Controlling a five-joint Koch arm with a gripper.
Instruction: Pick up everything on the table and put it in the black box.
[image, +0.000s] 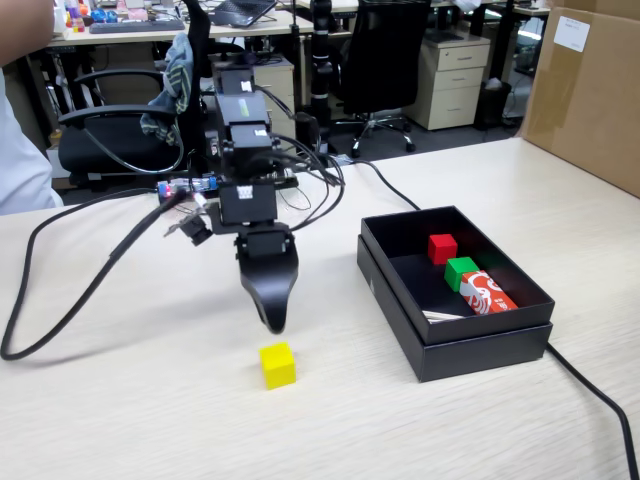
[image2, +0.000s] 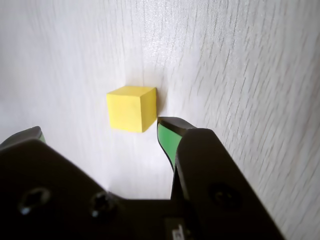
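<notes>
Yellow is what I am after: the yellow cube (image: 278, 364) sits alone on the table (image: 120, 410), toward its near edge in the fixed view, well left of the black box (image: 470, 352) and apart from it. I hang above it, my gripper (image: 274, 322) pointed straight down with the tip just behind the cube and not touching it. That is not yet where I want to be, I judge, since a drop from here brings my fingers down short of it.

In the wrist view my jaws stand parted, wider than the cube, and they hold nothing. The right fingertip (image2: 167, 134) with its green pad is just beside the cube's lower right corner; the left fingertip (image2: 30, 135) is farther off, at the picture's left edge. So the cube (image2: 131, 108) lies ahead of the gap and a little to the right within it. I would shift forward before closing.

The black box lies near the table's right side, open-topped, seated in what looks like its own lid. Inside, along the right wall, are a red cube (image: 442, 248), a green cube (image: 460, 272) and a red-and-white packet (image: 487, 293), close together in a row. The left part of the floor is bare but for a flat white item at its near end, leaving room for the yellow one.
</notes>
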